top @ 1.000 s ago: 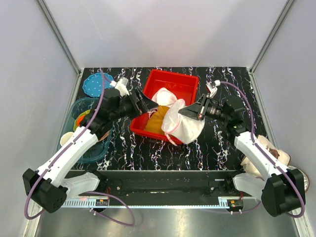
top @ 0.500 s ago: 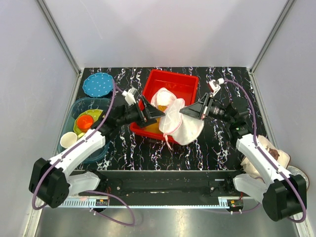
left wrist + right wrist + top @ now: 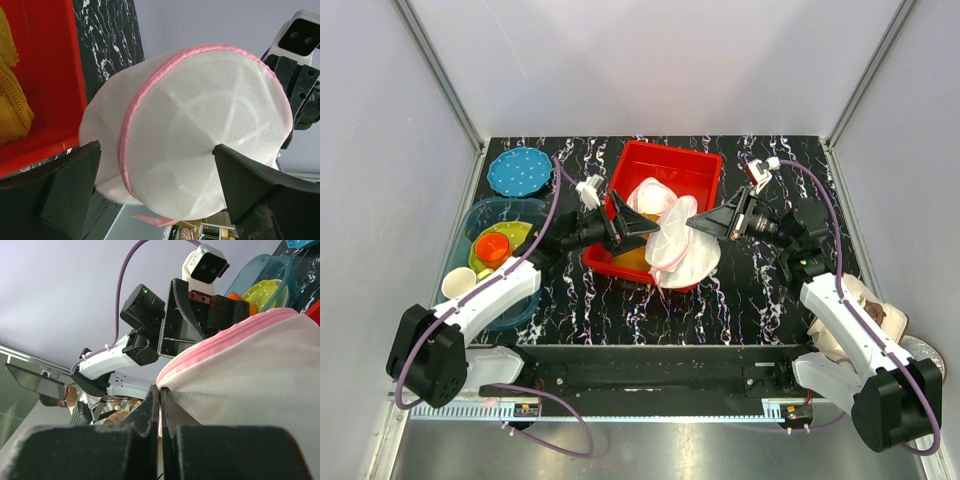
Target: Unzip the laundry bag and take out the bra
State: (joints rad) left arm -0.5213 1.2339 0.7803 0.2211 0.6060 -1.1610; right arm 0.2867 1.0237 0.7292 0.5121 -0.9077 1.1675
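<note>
The right gripper (image 3: 692,222) has its jaws pressed together on the pink-edged rim of the round white mesh laundry bag (image 3: 685,252), pinching it at a fold of the pink zip band. In the right wrist view the two fingers (image 3: 150,410) meet with only that edge between them. The bag hangs from this pinch near the middle of the bench, its bulk over the near right corner of the red plastic rectangular bin (image 3: 672,156), which stands toward the back edge. The left gripper (image 3: 645,228) faces the bag from the other side with its jaws spread wide apart. In the left wrist view the bag fills the space between the two fingers (image 3: 60,190), and whether either one touches it cannot be told. The pink zip (image 3: 126,135) curves across the mesh, and the stretch in view is done up. What the bag holds cannot be made out. A mustard-yellow knitted cloth (image 3: 632,258) and a smaller white pink-edged mesh piece (image 3: 655,195) lie in the bin. Along the left edge are a clear teal tub (image 3: 470,215) of coloured bowls and a blue dotted plate (image 3: 519,170).
</note>
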